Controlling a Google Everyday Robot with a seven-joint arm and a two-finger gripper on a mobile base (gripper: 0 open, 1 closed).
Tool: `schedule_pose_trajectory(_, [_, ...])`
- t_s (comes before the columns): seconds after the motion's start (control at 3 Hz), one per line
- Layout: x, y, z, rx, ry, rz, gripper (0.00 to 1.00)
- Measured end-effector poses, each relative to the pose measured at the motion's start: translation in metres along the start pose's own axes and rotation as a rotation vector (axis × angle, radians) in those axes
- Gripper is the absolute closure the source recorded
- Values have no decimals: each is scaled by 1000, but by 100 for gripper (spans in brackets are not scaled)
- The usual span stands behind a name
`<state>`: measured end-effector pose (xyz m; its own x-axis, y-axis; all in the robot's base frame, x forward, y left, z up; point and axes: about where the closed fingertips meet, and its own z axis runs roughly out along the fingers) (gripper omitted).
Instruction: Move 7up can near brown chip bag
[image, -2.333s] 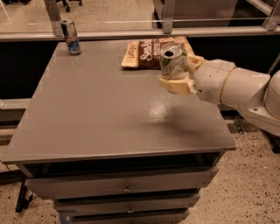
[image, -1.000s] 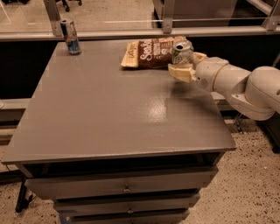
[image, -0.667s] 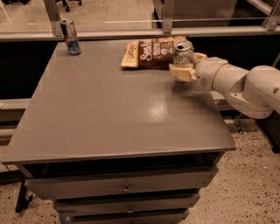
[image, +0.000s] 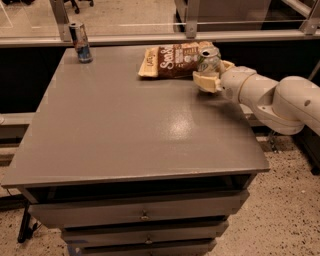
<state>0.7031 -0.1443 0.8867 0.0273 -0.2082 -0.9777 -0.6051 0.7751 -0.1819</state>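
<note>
While pinching the 7up can (image: 209, 59) at the far right of the table (image: 125, 115), just beside the brown chip bag (image: 170, 61), lower the gripper (image: 214, 71) straight down, seat the can upright, then release slowly without nudging the bag

We find the gripper (image: 210, 73) over the far right part of the grey table (image: 125, 130), carried by a cream arm (image: 270, 97) that enters from the right. Its fingers (image: 204, 81) are opening around the lower body of the 7up can (image: 208, 56), which is upright. The can's base rests on the tabletop. The can is just beside the right end of the brown chip bag (image: 170, 61), which lies flat near the far edge. A slim silver-blue-red can (image: 80, 42) stands upright at the far left corner, well apart. Drawers (image: 140, 212) sit below the tabletop.
</note>
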Motion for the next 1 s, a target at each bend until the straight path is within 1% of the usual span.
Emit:
schedule_pose_trajectory(0.33, [0,-1,6,-2,-5,-3,13])
schedule_pose_trajectory(0.67, [2,0,7,1,-8,-1,0])
schedule_pose_trajectory(1.0, [3,6,7,-3,-16,4,0])
